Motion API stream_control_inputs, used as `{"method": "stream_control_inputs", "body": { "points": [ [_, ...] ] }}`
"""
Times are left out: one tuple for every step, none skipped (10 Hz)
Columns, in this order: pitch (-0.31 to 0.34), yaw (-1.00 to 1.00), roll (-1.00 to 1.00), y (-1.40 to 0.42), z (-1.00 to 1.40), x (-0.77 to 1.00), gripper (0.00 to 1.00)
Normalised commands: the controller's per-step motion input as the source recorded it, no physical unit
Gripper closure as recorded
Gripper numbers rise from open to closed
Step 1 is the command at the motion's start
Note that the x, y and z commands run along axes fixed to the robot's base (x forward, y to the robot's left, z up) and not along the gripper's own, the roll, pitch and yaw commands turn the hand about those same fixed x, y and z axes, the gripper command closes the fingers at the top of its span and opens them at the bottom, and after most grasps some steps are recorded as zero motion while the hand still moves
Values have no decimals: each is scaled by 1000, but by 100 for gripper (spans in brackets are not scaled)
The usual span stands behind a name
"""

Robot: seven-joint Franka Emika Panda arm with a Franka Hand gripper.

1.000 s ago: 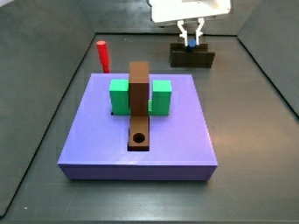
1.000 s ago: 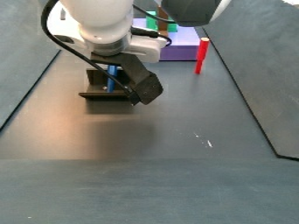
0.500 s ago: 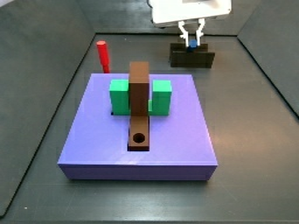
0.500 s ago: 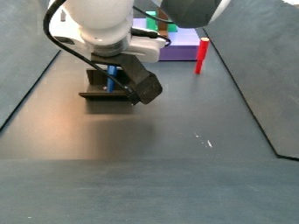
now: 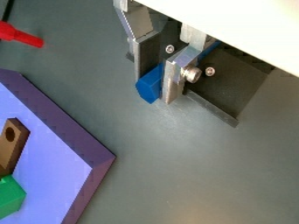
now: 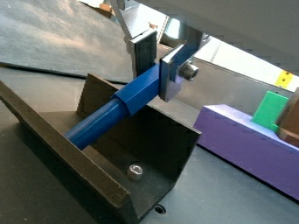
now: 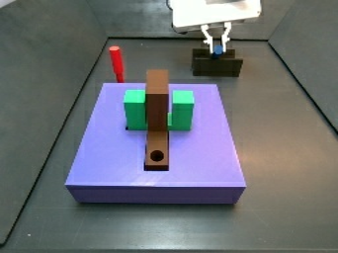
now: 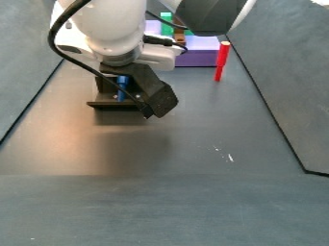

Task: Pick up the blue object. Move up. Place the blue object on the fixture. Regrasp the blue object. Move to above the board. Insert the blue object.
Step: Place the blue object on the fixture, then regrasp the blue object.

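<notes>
We had the gripper point(image 6: 158, 63) over the fixture point(image 6: 111, 166), upper right in a side view; jaws clamped on the peg point(image 6: 117, 109), which lay in the notch for the regrasp.

Gripper point(image 6: 160, 63) pointing down at the far end, silver fingers point(image 5: 176, 77) closed on the blue object point(image 6: 114, 111)

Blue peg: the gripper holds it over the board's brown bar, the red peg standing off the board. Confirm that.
Not quite. The gripper does hold the blue peg, but over the fixture, not the board's brown bar; both side views show it away from the board, and a wrist view shows the peg lying in the fixture. The red peg does stand off the board.
</notes>
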Motion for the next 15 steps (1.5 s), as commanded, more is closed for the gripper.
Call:
{"method": "stream_control_inputs", "body": {
  "points": [
    [0, -34, 0, 14, -129, 0, 100],
    [0, -20, 0, 0, -11, 0, 100],
    [-6, 0, 0, 0, 0, 0, 100],
    [0, 0, 0, 0, 0, 0, 100],
    [0, 0, 0, 0, 0, 0, 0],
    [14, -206, 483, 0, 494, 111, 0],
    [94, -114, 1000, 0, 523, 0, 0],
    [134, -83, 1000, 0, 540, 0, 0],
    [134, -71, 989, 0, 577, 0, 0],
    [146, -40, 951, 0, 626, 0, 0],
    [134, -23, 891, 0, 606, 0, 0],
    [106, -14, 834, -46, 466, 0, 0],
    [9, 0, 1000, -106, 209, 63, 0],
    [0, 0, 1000, -46, 37, 151, 0],
    [0, 14, 1000, -6, 40, 151, 0]
  ]
}}
